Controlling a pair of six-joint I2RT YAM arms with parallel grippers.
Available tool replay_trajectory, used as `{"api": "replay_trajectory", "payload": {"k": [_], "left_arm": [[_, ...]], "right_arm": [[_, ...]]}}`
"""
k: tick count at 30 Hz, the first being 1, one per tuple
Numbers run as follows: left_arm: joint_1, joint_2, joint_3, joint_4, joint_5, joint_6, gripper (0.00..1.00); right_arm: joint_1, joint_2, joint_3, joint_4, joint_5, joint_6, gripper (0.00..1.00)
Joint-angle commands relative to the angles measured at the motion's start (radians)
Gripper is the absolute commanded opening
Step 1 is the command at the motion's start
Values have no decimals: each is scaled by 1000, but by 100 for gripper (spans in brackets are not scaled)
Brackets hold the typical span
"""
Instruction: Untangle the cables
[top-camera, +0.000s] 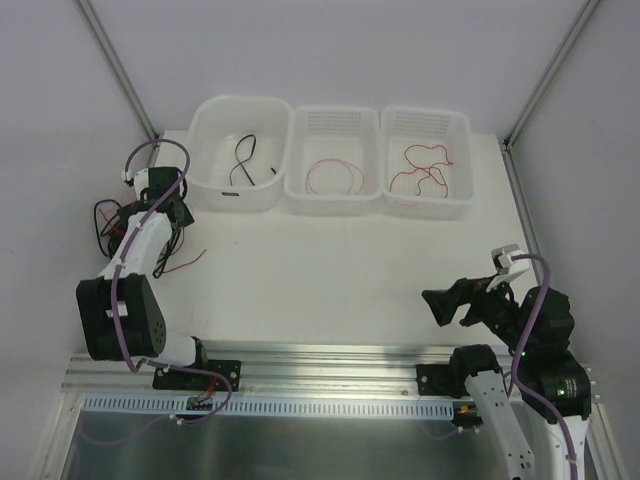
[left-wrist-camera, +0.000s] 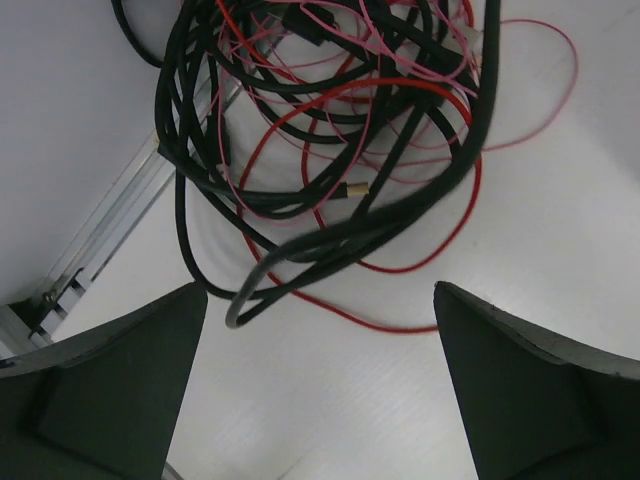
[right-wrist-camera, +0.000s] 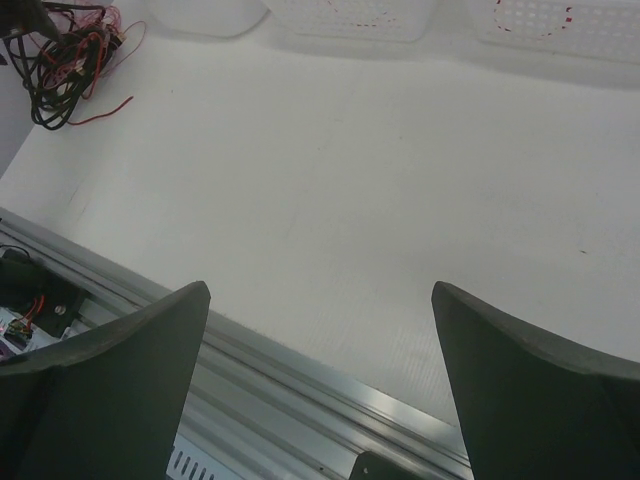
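The cables (left-wrist-camera: 330, 130) lie as one loose knot at the left edge of the white matte table (top-camera: 330, 270). The left gripper (left-wrist-camera: 320, 292) hangs just above them, its dark wedge-shaped fingers (left-wrist-camera: 120, 380) spread wide with nothing between them. The knot mixes thick black rubbery strands, glossy red ones and very fine pinkish ones, all bent in many loops, so the heap itself has no clear long axis. One black bend (left-wrist-camera: 236, 312), greyish where it doubles back, points toward the gripper, and a single red strand (top-camera: 186, 261) runs out of the heap toward the near right. The right gripper (right-wrist-camera: 320, 292) is well apart from the knot, over bare table near the metal rail (right-wrist-camera: 300, 370), also wide open and holding nothing. At the far edge stand three white plastic bins. The smooth-walled left bin (top-camera: 240, 102) holds a black cable (top-camera: 243, 160) lying mostly far-to-near. The perforated middle bin (top-camera: 337, 115) holds a thin red loop (top-camera: 335, 178) stretched left-right. The perforated right bin (top-camera: 426, 115) holds a crumpled red wire (top-camera: 425, 165).
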Motion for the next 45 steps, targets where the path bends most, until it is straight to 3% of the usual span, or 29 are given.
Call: {"api": "replay_trajectory", "payload": {"k": [1, 11, 15, 16, 18, 19, 23, 29, 36, 39, 42, 43, 45], "left_arm": [[42, 132, 61, 125, -33, 94, 99], [135, 369, 108, 130, 224, 86, 96], [154, 401, 96, 130, 281, 75, 74], [154, 409, 95, 131, 292, 77, 61], [154, 409, 85, 128, 324, 74, 44], [152, 398, 81, 127, 338, 62, 25], [148, 332, 43, 98, 439, 19, 0], [11, 154, -74, 27, 479, -32, 0], [6, 121, -48, 12, 360, 26, 6], [-18, 72, -56, 18, 449, 39, 21], [-85, 27, -63, 15, 417, 69, 55], [-89, -2, -68, 16, 406, 74, 78], [-89, -40, -70, 15, 368, 88, 84]], "right_arm": [[5, -5, -10, 71, -69, 13, 100], [5, 13, -15, 33, -40, -50, 99], [4, 24, -13, 34, -46, -47, 99], [4, 24, -15, 39, -49, -47, 100], [4, 26, -12, 37, -51, -42, 100], [3, 26, -10, 40, -54, -42, 100], [4, 24, -9, 42, -62, -33, 100], [4, 12, -12, 68, -80, 9, 100], [4, 9, 19, 51, -97, 10, 100], [3, -2, 17, 41, -80, 9, 100], [4, -4, 10, 45, -77, 13, 100], [4, -2, 8, 47, -81, 13, 100], [4, 3, 8, 42, -89, 7, 100]]}}
